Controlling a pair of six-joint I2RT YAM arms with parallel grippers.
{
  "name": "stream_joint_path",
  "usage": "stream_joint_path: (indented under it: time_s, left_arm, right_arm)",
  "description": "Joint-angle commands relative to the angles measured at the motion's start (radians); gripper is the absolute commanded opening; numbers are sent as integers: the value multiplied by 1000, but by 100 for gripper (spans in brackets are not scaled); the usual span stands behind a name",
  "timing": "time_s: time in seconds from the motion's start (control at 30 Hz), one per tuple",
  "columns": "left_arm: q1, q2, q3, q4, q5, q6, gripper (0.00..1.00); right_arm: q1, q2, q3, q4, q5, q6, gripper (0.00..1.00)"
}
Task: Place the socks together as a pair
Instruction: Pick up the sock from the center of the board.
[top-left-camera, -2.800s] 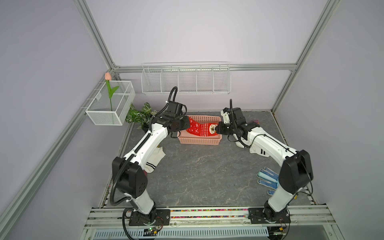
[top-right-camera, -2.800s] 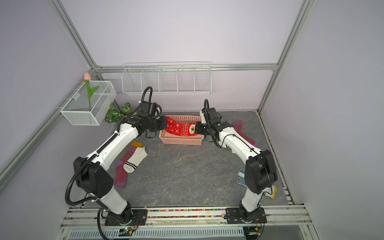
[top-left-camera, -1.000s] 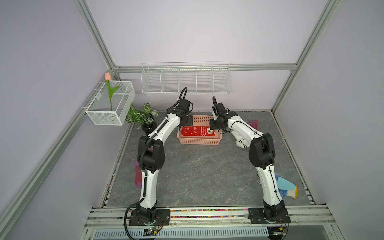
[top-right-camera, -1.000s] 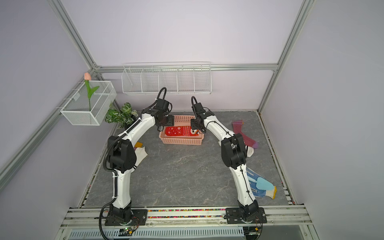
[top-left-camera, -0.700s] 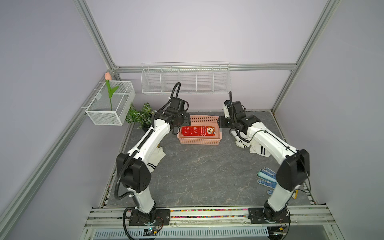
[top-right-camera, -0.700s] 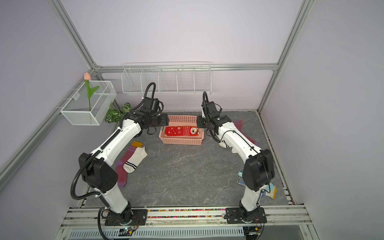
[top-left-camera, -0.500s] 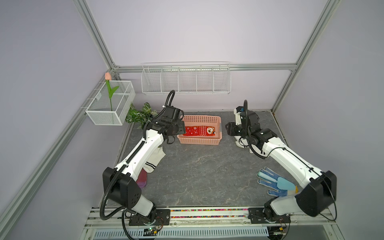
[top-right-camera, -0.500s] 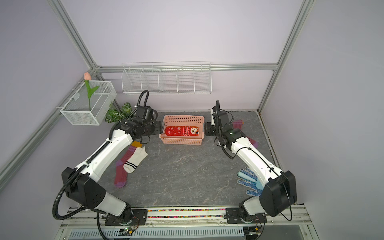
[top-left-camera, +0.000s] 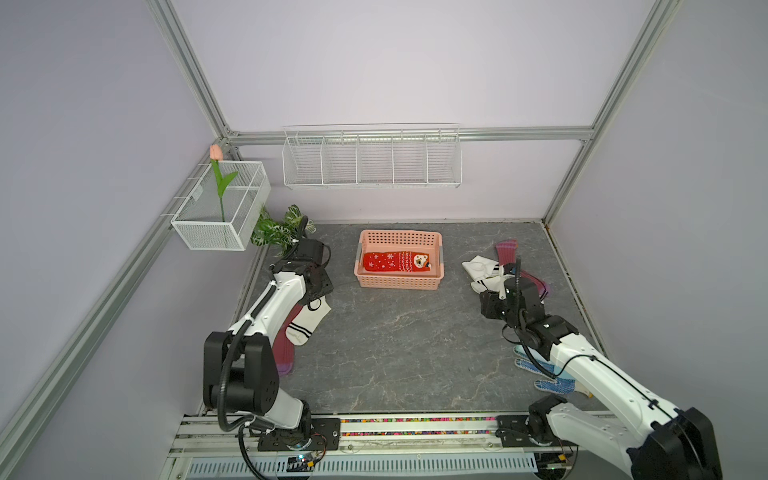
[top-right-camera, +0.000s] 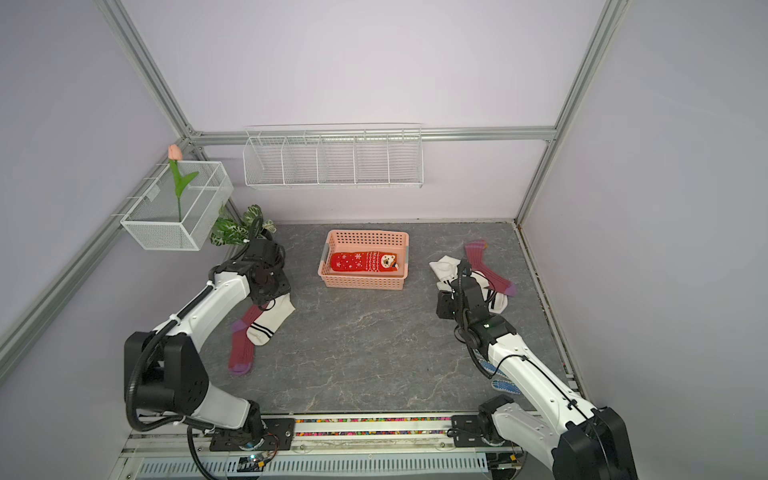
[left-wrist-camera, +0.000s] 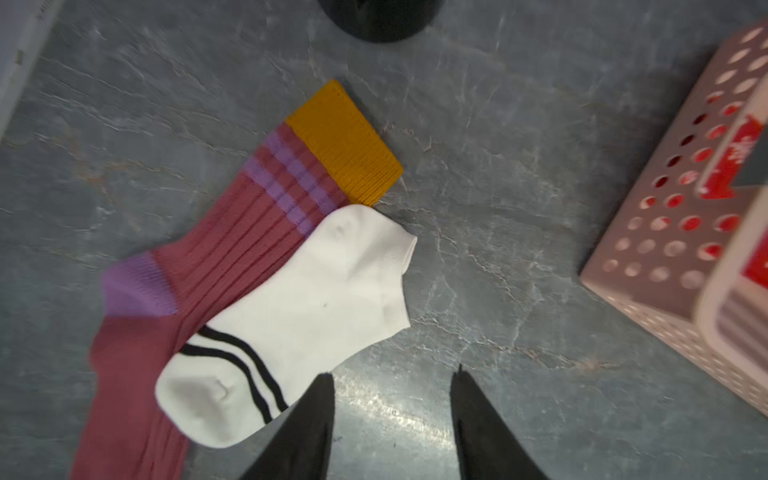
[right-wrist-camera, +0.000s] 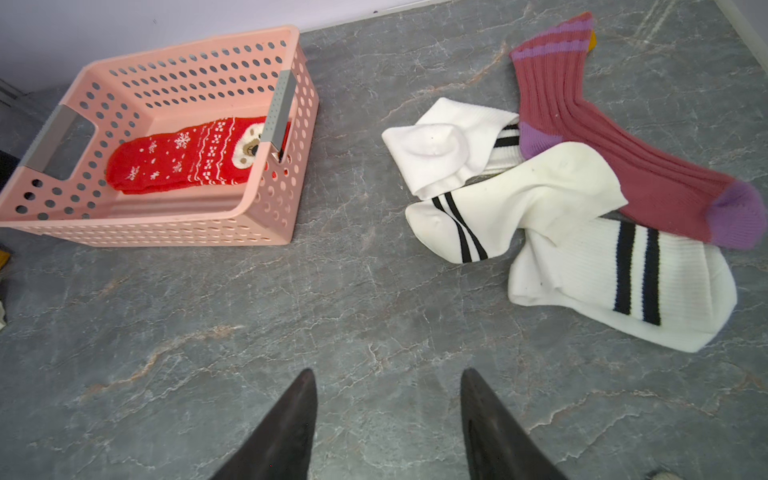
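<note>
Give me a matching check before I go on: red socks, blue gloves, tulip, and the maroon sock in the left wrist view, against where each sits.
1. red socks
2. blue gloves
3. tulip
4. maroon sock in the left wrist view

A. partly under a white striped sock
B. in the wall-hung mesh box
C. in the pink basket
D. partly under the right arm

Pairs: 1-C, 2-D, 3-B, 4-A.
</note>
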Motion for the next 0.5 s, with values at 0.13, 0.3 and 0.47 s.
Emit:
stream_joint_path:
  time_s: [0.13, 0.3, 0.47]
  left_arm:
    - [2, 123, 39, 49, -41, -34, 44]
    - [2, 146, 51, 63, -71, -20, 41]
    - [1, 183, 69, 62, -99, -5, 40]
  right_arm:
    - [-14, -50, -55, 68, -17, -4, 58]
    - [-16, -74, -72, 60, -43, 0, 58]
    - [-15, -91, -76, 41, -35, 0, 58]
